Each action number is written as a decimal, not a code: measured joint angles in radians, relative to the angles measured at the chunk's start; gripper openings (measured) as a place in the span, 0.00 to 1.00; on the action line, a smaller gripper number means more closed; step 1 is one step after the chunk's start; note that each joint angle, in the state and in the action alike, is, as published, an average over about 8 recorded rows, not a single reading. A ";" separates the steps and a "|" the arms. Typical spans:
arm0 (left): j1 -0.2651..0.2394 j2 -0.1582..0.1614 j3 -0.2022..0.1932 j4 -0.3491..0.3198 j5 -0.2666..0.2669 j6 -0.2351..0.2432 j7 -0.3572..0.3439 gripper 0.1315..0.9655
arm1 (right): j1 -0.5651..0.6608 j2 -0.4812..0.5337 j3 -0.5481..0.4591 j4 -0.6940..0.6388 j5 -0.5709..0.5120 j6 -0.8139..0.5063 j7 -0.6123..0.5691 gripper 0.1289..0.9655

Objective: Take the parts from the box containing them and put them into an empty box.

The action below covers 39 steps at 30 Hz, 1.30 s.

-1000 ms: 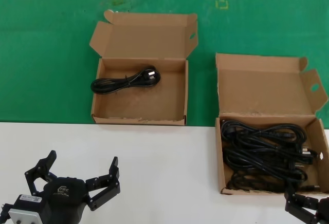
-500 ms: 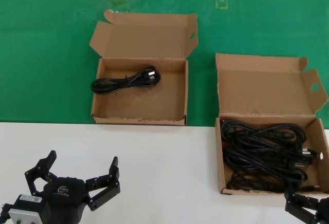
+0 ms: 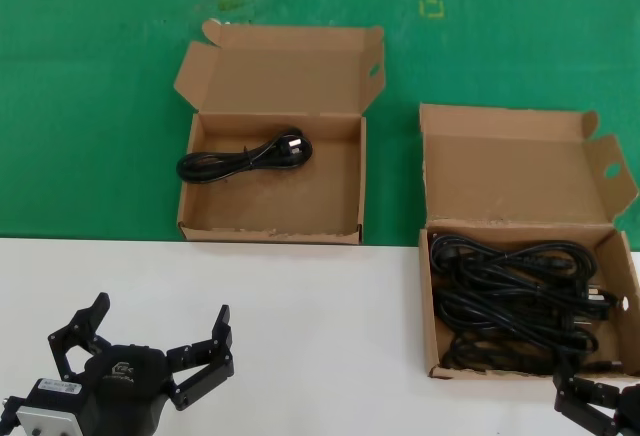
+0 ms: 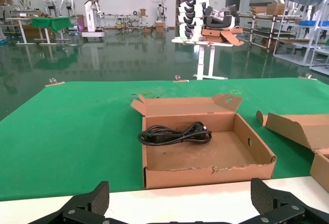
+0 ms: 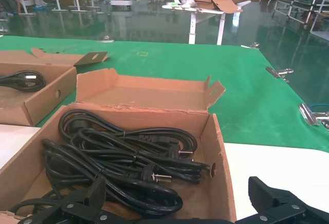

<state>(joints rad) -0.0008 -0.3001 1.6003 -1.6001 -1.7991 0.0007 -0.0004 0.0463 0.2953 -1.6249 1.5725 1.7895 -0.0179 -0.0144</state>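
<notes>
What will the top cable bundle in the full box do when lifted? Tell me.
Likely floppy: the cable bundles are loose loops, so ends would probably sag. They overlap in the full box, so neighbours may snag. The right gripper hangs open near them.

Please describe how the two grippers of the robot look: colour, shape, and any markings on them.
Both are black. The left gripper has angular, jointed fingers of linked plates with bolt holes, fanning from a rounded black body that bears a small pale logo, with a silver-grey labelled block behind it. Of the right gripper only black, similarly jointed fingers show at the head view's corner. No loose cables appear on either.
</notes>
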 joint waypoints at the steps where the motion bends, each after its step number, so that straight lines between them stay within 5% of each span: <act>1: 0.000 0.000 0.000 0.000 0.000 0.000 0.000 1.00 | 0.000 0.000 0.000 0.000 0.000 0.000 0.000 1.00; 39: 0.000 0.000 0.000 0.000 0.000 0.000 0.000 1.00 | 0.000 0.000 0.000 0.000 0.000 0.000 0.000 1.00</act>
<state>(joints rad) -0.0008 -0.3001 1.6003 -1.6001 -1.7991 0.0007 -0.0004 0.0463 0.2953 -1.6249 1.5725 1.7895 -0.0179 -0.0144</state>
